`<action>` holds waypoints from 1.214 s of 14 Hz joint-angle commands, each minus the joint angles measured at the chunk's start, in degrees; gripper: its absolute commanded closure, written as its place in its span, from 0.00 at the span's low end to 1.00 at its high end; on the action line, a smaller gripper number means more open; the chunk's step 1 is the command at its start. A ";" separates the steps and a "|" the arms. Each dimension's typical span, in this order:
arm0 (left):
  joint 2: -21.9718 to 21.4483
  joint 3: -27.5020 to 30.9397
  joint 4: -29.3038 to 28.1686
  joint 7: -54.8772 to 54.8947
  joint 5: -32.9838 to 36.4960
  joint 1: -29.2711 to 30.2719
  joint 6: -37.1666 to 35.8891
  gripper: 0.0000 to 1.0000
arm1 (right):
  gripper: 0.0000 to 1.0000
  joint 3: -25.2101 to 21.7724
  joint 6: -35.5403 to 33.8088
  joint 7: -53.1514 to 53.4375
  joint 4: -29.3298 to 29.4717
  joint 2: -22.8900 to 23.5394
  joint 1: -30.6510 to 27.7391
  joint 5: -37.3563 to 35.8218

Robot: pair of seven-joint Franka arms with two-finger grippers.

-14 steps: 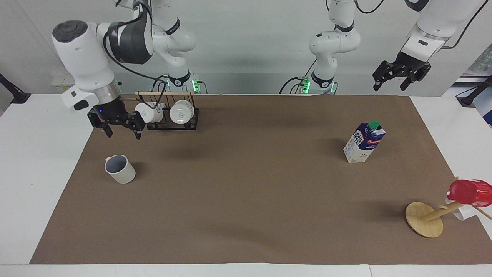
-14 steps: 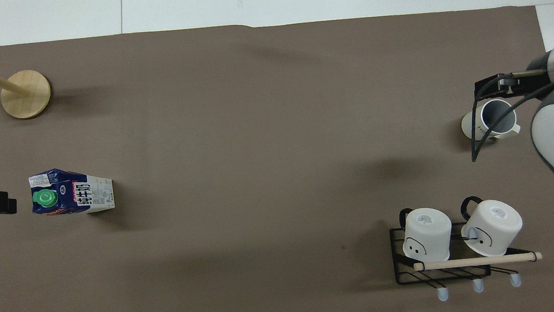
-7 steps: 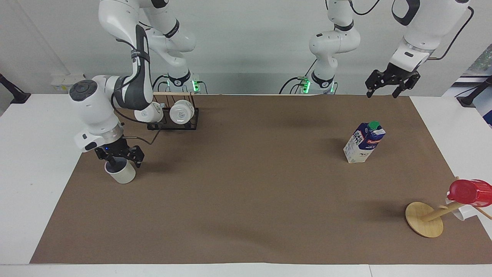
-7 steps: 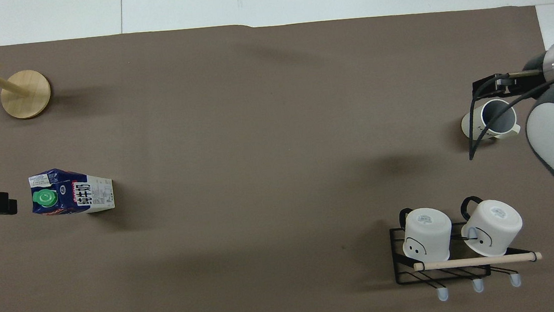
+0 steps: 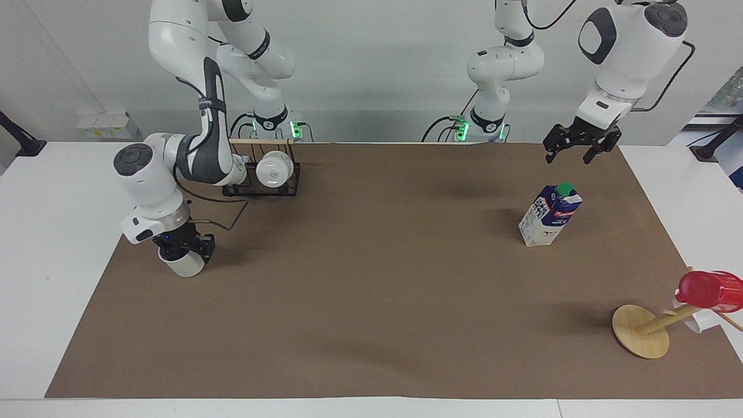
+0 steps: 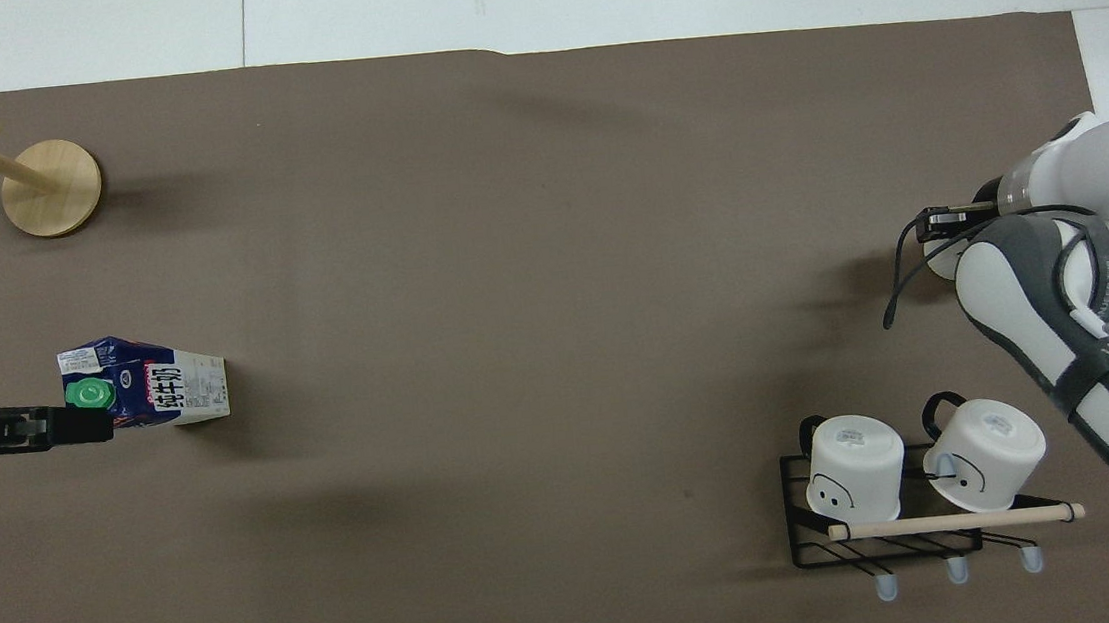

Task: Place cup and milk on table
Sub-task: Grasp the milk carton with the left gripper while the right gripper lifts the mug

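The pale grey cup (image 5: 184, 267) stands upright on the brown paper of the table (image 5: 371, 290), toward the right arm's end. My right gripper (image 5: 184, 248) has come straight down on the cup and is closing on its rim. In the overhead view the right arm hides all but a sliver of the cup (image 6: 935, 256). The white and blue milk (image 5: 548, 217) carton stands upright toward the left arm's end, green cap on top. My left gripper (image 5: 569, 157) hangs open in the air above the milk (image 6: 155, 392), apart from it.
A black wire rack (image 5: 264, 184) with white mugs (image 6: 854, 466) sits near the right arm's base. A wooden mug tree (image 5: 641, 332) carrying a red cup (image 5: 711, 290) is at the table's corner farthest from the robots, at the left arm's end.
My right gripper dropped from above the paper onto the cup and its fingers closed in on it. My left gripper came down and over toward the milk, still open.
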 commanded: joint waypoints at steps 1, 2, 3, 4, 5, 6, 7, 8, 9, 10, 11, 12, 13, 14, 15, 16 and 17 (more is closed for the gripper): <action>-1.49 0.01 -3.43 0.73 0.89 -0.15 3.87 0.00 | 1.00 0.29 0.73 -1.42 -0.25 -0.34 -0.23 0.85; -1.31 0.01 -4.13 0.73 0.89 -0.07 4.84 0.00 | 1.00 0.38 0.56 -1.33 -0.07 -0.52 -0.15 0.85; -1.22 0.01 -4.74 0.73 0.89 -0.06 6.15 0.00 | 1.00 0.46 0.21 -1.25 0.28 -0.78 0.20 0.85; -0.96 0.01 -5.88 1.17 0.89 -0.06 7.82 0.00 | 1.00 0.73 -0.06 -1.16 0.28 -1.13 0.29 0.85; -0.78 0.01 -6.50 1.61 0.89 0.11 9.14 0.00 | 1.00 0.99 -0.06 -1.16 0.45 -1.40 0.38 0.85; -0.52 0.01 -7.12 1.70 0.89 0.28 10.37 0.00 | 1.00 1.43 -0.24 -1.24 0.80 -1.83 0.47 0.85; 0.27 0.01 -7.56 1.70 0.89 0.37 11.69 0.00 | 1.00 2.48 -0.59 -1.16 1.42 -2.10 0.47 0.85; 0.97 0.01 -7.74 1.70 0.89 0.37 12.57 0.00 | 1.00 3.27 -1.89 -1.07 2.29 -2.19 0.47 0.85; 1.85 0.10 -7.74 1.87 0.89 0.37 13.71 0.00 | 1.00 4.06 -3.39 -0.98 3.43 -2.19 0.65 0.85; 2.55 0.01 -7.74 1.87 0.89 0.46 14.77 0.00 | 1.00 4.50 -4.10 0.06 4.14 -2.28 1.52 0.76; 3.17 0.01 -7.74 1.87 0.89 0.46 15.39 0.00 | 1.00 4.51 -4.19 1.99 4.76 -2.28 3.00 0.76; 3.61 0.01 -7.74 1.87 0.89 0.46 16.26 0.00 | 1.00 4.51 -4.37 4.10 5.37 -2.28 5.02 0.59; 4.40 0.10 -7.74 1.87 0.98 0.46 17.32 0.00 | 1.00 4.51 -4.37 6.29 5.55 -2.19 7.04 -0.02; 5.19 0.01 -7.74 1.87 0.98 0.46 18.37 0.00 | 1.00 4.51 -4.28 9.53 5.55 -2.19 8.98 -0.12; 6.07 0.01 -7.74 1.87 0.98 0.46 18.99 0.00 | 1.00 4.51 -4.28 12.87 5.64 -2.19 10.91 -0.29; 6.25 0.01 -7.74 1.87 0.98 0.46 19.26 0.00 | 1.00 4.51 -4.11 15.43 5.73 -2.19 12.93 -0.29; 6.43 0.10 -7.74 1.87 0.98 0.46 19.26 0.00 | 1.00 4.51 -4.02 17.98 5.73 -2.19 15.13 -0.38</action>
